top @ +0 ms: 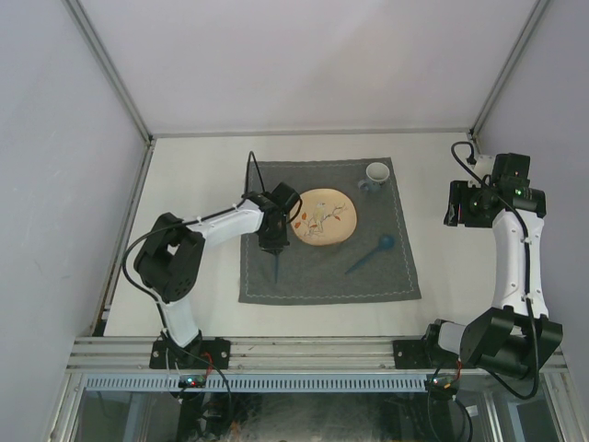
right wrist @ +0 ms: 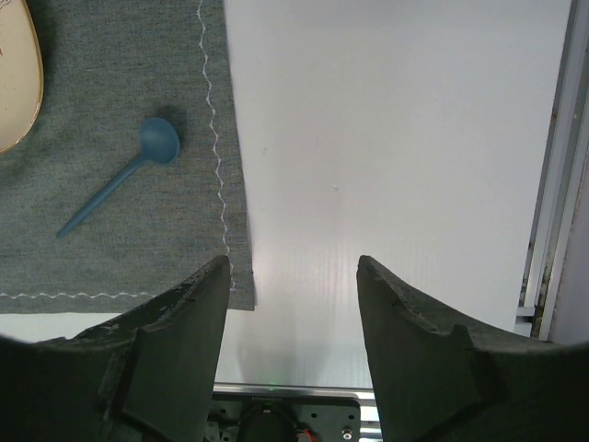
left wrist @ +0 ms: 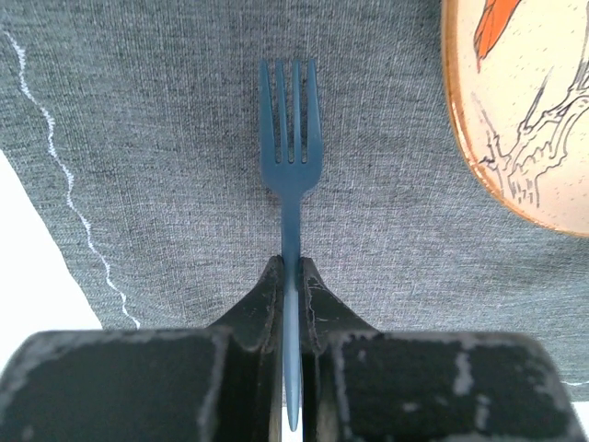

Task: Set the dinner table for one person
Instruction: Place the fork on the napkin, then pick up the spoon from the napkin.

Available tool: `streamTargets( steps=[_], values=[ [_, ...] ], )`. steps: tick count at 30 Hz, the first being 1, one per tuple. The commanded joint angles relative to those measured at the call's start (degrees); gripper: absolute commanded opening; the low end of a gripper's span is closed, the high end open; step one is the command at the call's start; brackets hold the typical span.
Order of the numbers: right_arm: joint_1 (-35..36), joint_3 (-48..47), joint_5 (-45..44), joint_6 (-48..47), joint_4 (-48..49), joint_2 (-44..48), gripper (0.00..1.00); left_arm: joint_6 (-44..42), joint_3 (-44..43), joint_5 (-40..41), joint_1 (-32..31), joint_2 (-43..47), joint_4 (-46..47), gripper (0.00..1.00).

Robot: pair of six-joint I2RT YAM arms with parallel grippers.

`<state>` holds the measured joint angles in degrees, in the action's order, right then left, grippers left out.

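The counter (top: pixel 184 308) spans the view, a grey cloth (top: pixel 322 276) at its centre, a plate (top: pixel 322 216) on it. At 3 o'clock the right fingers (right wrist: pixel 198 318) hang spread and empty. At the plate's 8 o'clock the left fingers (left wrist: pixel 272 293) clench the fork (left wrist: pixel 291 138). Placing it seems in hand; next, lower and release.

Blue spoon (right wrist: pixel 115 184) lies on grey cloth (right wrist: pixel 110 74) atop dinner table (right wrist: pixel 386 138).
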<state>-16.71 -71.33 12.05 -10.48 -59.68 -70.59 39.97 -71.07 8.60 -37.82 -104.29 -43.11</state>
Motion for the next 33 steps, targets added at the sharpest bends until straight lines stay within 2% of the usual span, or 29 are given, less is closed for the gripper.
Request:
streamTargets(
  steps=[1,4,9,15,17,19,25,26,29,33],
  values=[
    [0.30,-2.14,-0.59,0.66,1.47,0.80,0.57,0.27,0.99,0.26,0.47,-0.02,3.50,0.00],
    [0.27,-2.14,-0.16,0.75,1.51,0.64,0.57,0.07,1.55,1.51,0.47,0.00,4.16,0.02],
    [0.23,-2.13,-0.12,0.59,1.63,0.75,0.57,-0.46,1.72,0.78,1.15,-0.84,4.43,0.16],
    [0.27,-2.14,-0.20,0.58,1.72,0.73,0.57,-0.91,2.03,1.71,1.71,-0.23,3.87,0.17],
    [0.28,-2.08,-0.28,0.60,1.83,0.72,0.57,-1.18,2.35,1.87,2.34,0.18,3.99,0.20],
    [0.36,-2.12,-0.23,0.64,1.93,0.64,0.57,-1.21,2.50,1.37,3.06,0.40,3.90,0.31],
    [1.24,-2.35,-0.53,0.98,2.10,0.31,0.57,-5.25,-1.19,0.64,4.04,3.30,2.69,0.83],
    [1.50,-2.59,-0.48,1.00,1.91,0.31,0.57,-5.93,-2.77,1.07,4.00,4.48,2.07,0.89],
    [3.49,-3.16,-0.55,1.04,1.16,0.19,0.57,-8.70,-7.42,3.89,4.02,9.81,1.24,1.00],
    [11.30,-3.59,1.79,-0.99,-0.52,0.15,0.61,-18.58,-9.16,9.98,5.32,17.96,4.90,1.00]
  ],
)
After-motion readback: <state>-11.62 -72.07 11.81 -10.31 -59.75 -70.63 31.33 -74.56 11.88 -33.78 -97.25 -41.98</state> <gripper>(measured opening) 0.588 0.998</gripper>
